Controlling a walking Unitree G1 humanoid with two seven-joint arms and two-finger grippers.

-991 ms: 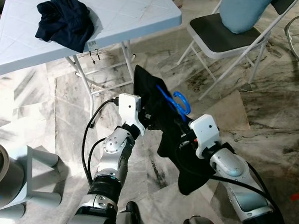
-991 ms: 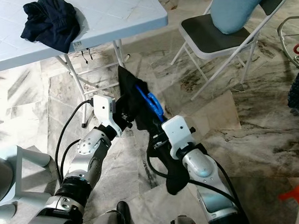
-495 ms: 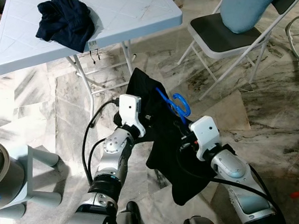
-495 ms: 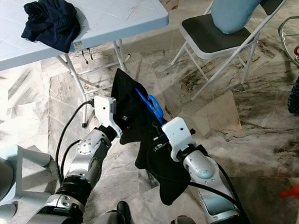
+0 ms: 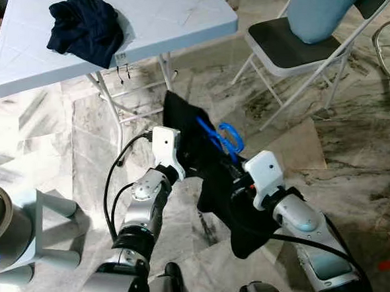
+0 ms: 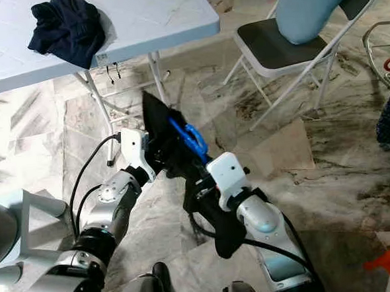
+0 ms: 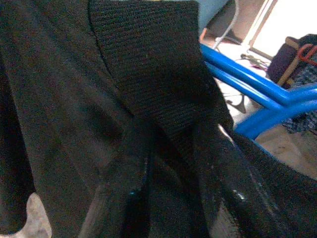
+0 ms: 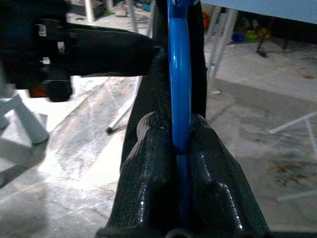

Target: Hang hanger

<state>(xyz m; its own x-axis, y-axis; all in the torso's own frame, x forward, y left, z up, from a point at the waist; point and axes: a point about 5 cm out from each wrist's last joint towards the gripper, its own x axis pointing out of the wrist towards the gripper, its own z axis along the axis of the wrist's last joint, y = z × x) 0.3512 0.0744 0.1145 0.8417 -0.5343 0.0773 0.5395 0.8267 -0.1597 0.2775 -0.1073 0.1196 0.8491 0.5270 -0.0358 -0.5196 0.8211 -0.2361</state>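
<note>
Left eye view?
— Blue hanger [image 5: 222,138] with a black garment [image 5: 210,175] on it is held above the floor between both arms; no rail is visible, so hanging looks outstanding.

Left wrist view?
— Left end effector [image 7: 171,163] is open by the garment fabric.

Right wrist view?
— Right end effector [image 8: 177,148] is clamped on the hanger's bar.

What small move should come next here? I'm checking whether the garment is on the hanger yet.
Probably the left hand should ease the black garment's ribbed collar further over the blue hanger. The right hand is clamped on the hanger's bar, and the left hand is open near the collar right beside it. The cloth hangs bunched between the two arms, so it does not look seated yet.
</note>
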